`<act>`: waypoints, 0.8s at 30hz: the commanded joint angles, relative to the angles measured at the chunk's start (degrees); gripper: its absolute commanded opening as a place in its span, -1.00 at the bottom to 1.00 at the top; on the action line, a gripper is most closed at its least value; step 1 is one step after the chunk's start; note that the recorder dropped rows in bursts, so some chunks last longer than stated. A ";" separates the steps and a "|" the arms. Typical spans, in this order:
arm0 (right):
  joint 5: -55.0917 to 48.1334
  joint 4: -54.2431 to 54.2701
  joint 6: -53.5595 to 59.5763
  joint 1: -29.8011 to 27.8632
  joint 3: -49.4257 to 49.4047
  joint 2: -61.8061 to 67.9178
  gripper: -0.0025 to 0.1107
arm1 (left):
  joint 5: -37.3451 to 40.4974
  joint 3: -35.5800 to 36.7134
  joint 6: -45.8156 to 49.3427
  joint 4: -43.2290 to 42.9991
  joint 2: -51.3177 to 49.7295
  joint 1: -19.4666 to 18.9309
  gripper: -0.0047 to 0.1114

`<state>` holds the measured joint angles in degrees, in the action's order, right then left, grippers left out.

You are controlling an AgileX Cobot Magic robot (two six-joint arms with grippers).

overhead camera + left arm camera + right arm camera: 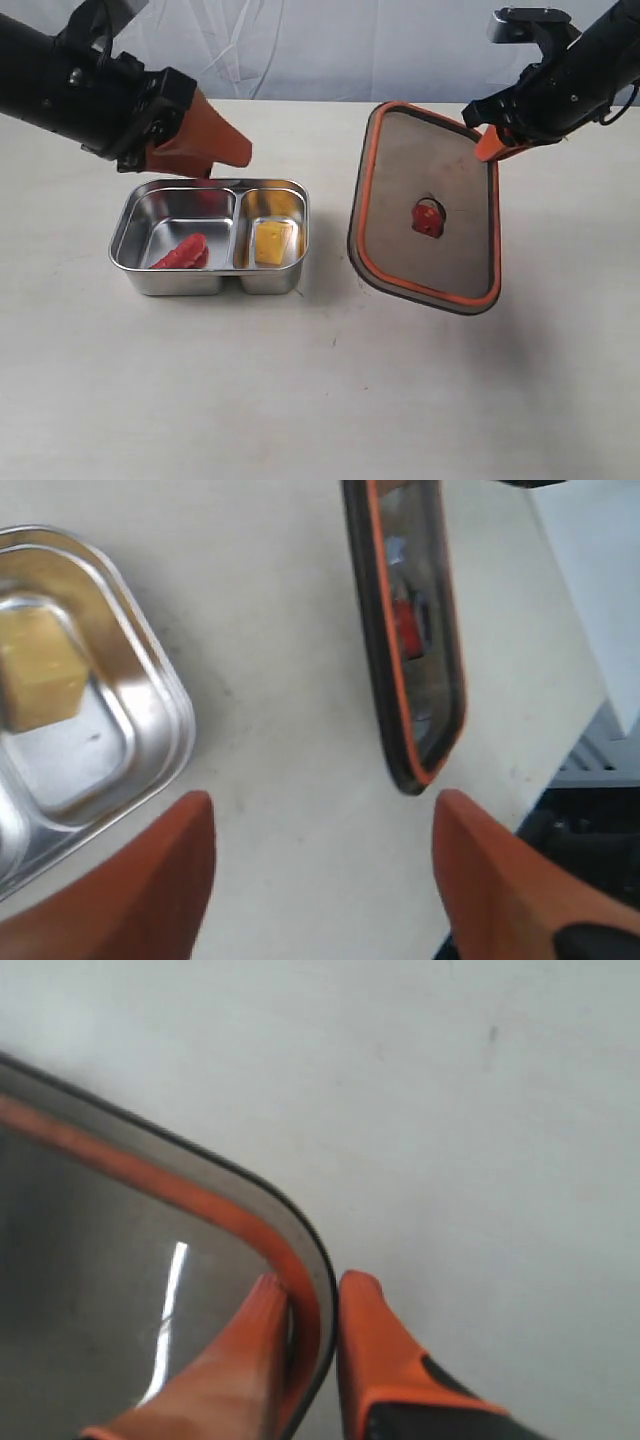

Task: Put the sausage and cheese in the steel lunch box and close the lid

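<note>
A: Contents?
B: sausage (182, 252) lies in the larger compartment of the steel lunch box (200, 283), cheese (272, 242) in the smaller one. Box stands uncovered on the table (320, 400).
A: left gripper (322, 812)?
B: Fingers spread wide, empty, above the box's far rim.
A: lid (440, 170)?
B: Raised beside the box, tilted, orange seal side showing; right gripper (315, 1285) pinches its corner rim

The steel lunch box (208, 283) is polished metal, smooth and mirror-bright. The lid (420, 160) looks like smoky translucent plastic, glossy, with a matt orange seal ring (150, 1175). The cheese (272, 243) is dull, the sausage (183, 252) ridged and slightly shiny. The table (320, 400) is matt and faintly scuffed.
</note>
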<state>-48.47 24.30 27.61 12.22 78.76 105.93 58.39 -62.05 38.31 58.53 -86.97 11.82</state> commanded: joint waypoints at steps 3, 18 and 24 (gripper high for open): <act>-1.08 8.36 5.15 -0.13 0.06 -0.60 -0.97 | 5.06 0.12 8.05 13.46 -3.99 -0.29 0.13; -0.71 11.85 5.40 -0.13 0.06 -0.60 -0.97 | 6.85 0.12 16.84 22.82 -14.07 3.66 0.13; -0.98 12.21 5.40 -0.13 0.06 -0.60 -0.97 | 0.92 0.12 17.88 24.46 -14.09 7.90 0.13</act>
<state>-49.46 35.78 32.71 12.22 78.76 105.93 60.71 -62.05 55.76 82.21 -100.98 18.88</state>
